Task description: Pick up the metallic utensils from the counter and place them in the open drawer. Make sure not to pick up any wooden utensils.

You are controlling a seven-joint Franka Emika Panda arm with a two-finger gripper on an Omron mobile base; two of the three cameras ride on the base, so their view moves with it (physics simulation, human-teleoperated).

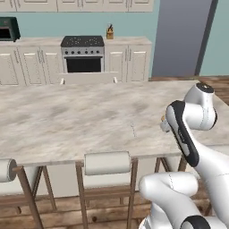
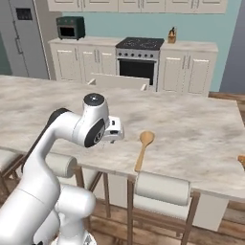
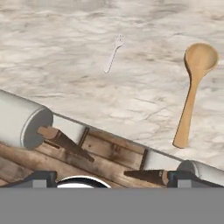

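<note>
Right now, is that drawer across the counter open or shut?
Open: the drawer juts out from the far edge of the counter, front panel facing the stove.

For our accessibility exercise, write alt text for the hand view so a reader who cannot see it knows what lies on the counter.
A small silver fork and a tan wooden spoon lie apart on a veined marble counter, the spoon's bowl pointing away from the near edge. Below that edge, cushioned stool backs and a wooden floor show, with the open gripper at the bottom.
</note>
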